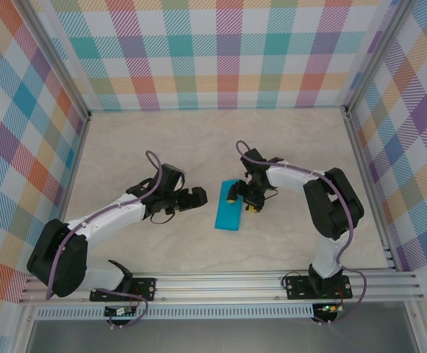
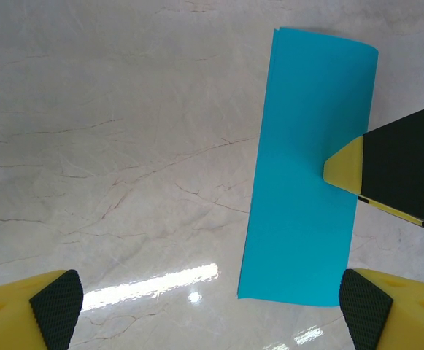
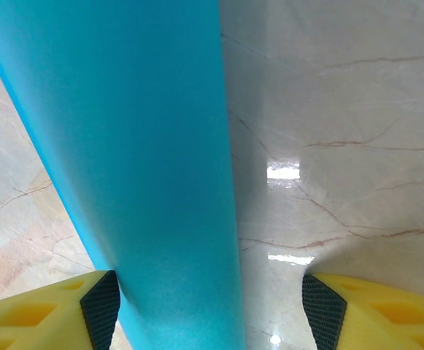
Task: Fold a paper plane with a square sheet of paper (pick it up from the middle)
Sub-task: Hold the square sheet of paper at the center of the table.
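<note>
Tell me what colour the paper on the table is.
The paper is plain teal-blue, unmarked; the left wrist view shows it best.

Table [image 1: 162, 140]: far half and both outer flanks open, room to pass. Centre tight: folded square sheet of paper [image 1: 228, 207] lies flat between left gripper [image 1: 203, 197], just beside it, and right gripper [image 1: 242, 201], over its right edge. Plaid walls [image 1: 220, 51] close three sides

Pale marble-look counter [image 1: 162, 140], with faint brown veins running across it. Behind it stands a plaid wall [image 1: 228, 51] in pastel checks, and matching side walls [image 1: 15, 132] flank the counter. An aluminium rail [image 1: 220, 283] runs along its near edge. Bright glare patches [image 2: 153, 284] shine on the counter's surface.
</note>
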